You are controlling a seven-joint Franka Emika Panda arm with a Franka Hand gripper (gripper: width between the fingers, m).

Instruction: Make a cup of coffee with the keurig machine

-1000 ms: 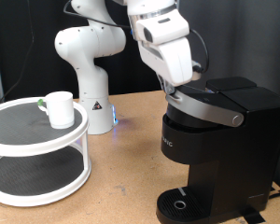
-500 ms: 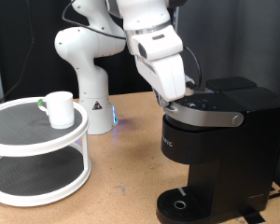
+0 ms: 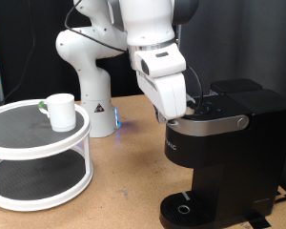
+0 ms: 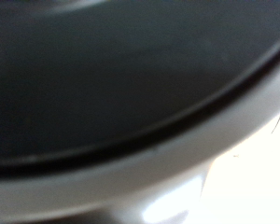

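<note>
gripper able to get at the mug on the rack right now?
Probably yes. The cup stands uncovered on the white rack's top tier, nothing above it. The gripper is over at the keurig machine's lid.

The exterior view looks down at an angle across a wooden table from a little way off, with the keurig machine filling the right of the frame, the arm at upper centre and a white two-tier stand at left. The wrist view sits pressed very close against the machine's grey-rimmed lid, blurred. Both views share only that lid.
</note>
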